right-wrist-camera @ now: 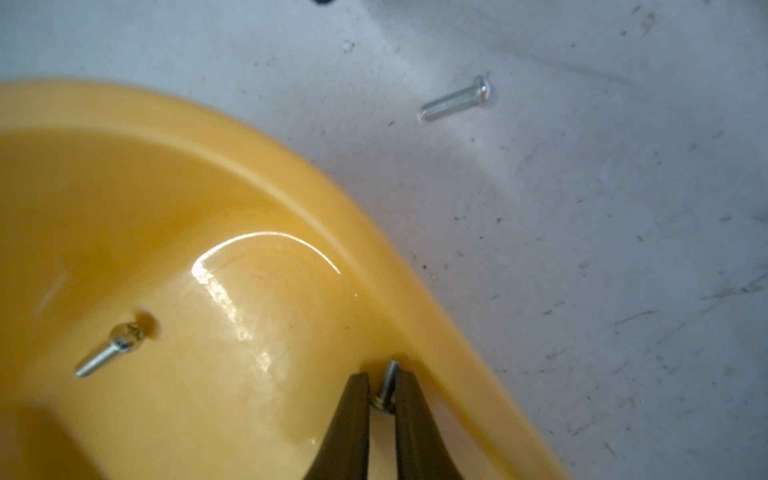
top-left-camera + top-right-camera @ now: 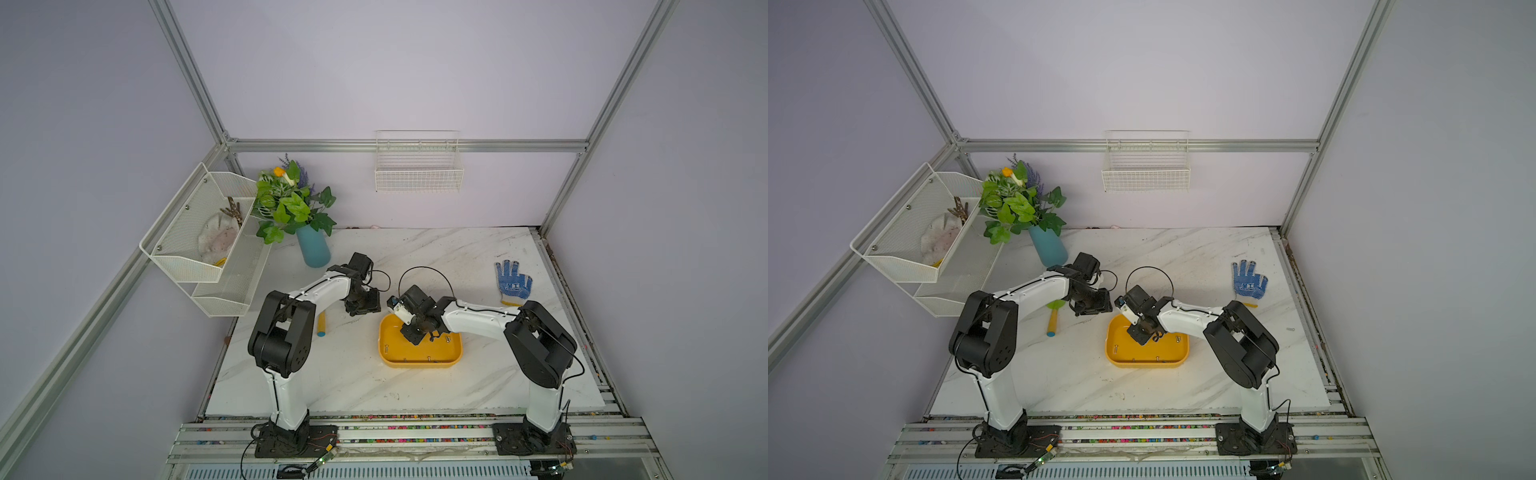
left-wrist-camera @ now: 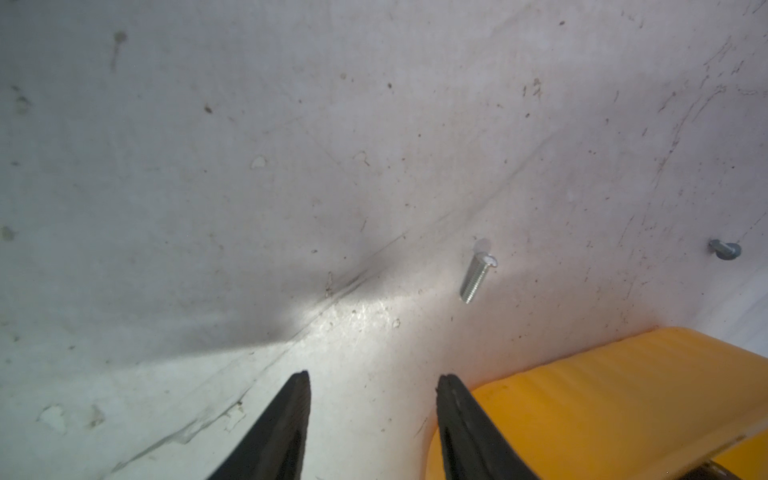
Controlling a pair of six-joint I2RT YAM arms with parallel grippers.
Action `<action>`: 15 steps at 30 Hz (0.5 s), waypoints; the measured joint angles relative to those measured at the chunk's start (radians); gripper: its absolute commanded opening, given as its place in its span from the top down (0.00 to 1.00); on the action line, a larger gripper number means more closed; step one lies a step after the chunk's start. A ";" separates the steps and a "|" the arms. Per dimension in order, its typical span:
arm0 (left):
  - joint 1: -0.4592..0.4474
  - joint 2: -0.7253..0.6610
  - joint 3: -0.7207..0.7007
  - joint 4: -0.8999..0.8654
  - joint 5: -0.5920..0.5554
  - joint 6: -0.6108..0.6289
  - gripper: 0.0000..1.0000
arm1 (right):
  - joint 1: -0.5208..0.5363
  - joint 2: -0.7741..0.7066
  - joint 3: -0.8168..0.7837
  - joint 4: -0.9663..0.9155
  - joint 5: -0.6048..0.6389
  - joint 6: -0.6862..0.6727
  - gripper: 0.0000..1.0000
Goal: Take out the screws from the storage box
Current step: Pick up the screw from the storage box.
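The yellow storage box (image 2: 415, 365) (image 2: 1144, 365) lies mid-table, and several small screws (image 2: 448, 338) rest on its floor. My right gripper (image 1: 381, 376) reaches down into a corner of the box (image 1: 291, 166), shut on a small screw (image 1: 384, 388) close to the wall. A second screw (image 1: 110, 349) lies loose on the box floor. Another screw (image 1: 455, 99) lies on the table outside the rim. My left gripper (image 3: 374, 376) hangs open and empty over the table beside the box's corner (image 3: 623, 395). Two screws (image 3: 478, 276) (image 3: 725, 250) lie on the table beyond it.
A blue dotted glove (image 2: 513, 282) lies at the right rear. A yellow-handled tool (image 2: 321, 324) lies under the left arm. A blue vase of greenery (image 2: 313, 247) stands at the back left. White wire baskets (image 2: 419, 166) (image 2: 203, 232) hang on the walls. One lone screw (image 2: 1290, 329) lies near the table's right edge.
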 measured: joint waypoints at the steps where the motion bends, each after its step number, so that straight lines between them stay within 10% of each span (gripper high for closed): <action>1: 0.000 0.000 0.000 0.000 0.000 0.000 0.46 | 0.000 -0.002 0.000 -0.005 0.003 0.000 0.87; 15: 0.000 0.000 0.000 0.000 0.000 0.000 0.46 | 0.000 -0.081 -0.027 -0.058 -0.006 0.009 0.88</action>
